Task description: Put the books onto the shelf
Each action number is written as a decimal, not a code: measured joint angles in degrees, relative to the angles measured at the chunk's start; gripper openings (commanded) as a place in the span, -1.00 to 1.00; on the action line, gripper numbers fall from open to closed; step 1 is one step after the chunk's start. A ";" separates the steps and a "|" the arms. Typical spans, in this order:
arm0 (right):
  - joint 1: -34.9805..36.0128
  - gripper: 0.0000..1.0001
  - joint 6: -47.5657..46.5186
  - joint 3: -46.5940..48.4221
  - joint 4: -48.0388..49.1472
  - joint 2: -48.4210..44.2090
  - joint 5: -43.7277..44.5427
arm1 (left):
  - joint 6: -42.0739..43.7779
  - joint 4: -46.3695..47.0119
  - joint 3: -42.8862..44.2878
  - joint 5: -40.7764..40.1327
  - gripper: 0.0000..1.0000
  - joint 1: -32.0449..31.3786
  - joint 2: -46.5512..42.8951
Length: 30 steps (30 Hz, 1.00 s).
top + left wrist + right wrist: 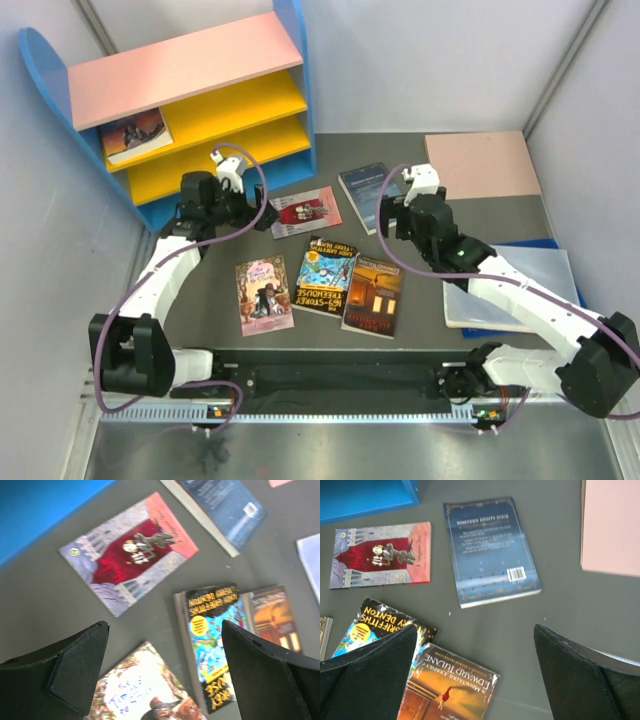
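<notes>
The thin paperbacks, judged light, floppy and slick-covered, are laid flat on the counter near the shelf, under the wide-open, empty left claw and right claw; an edge by the stiffer spine is best pinched.

We're looking at a little booth here: plain pale grey walls box in the table at the back, left and right, with grey frame strips running up the corners. The tabletop is a dark grey matte sheet, and the near edge is bare silver metal. Light's soft and even, kinda cool-toned.
</notes>
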 measured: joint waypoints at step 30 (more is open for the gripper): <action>-9.40 -0.97 22.14 -14.73 -6.82 1.97 -28.98 | -11.17 -15.80 21.79 -13.42 0.98 -24.33 20.28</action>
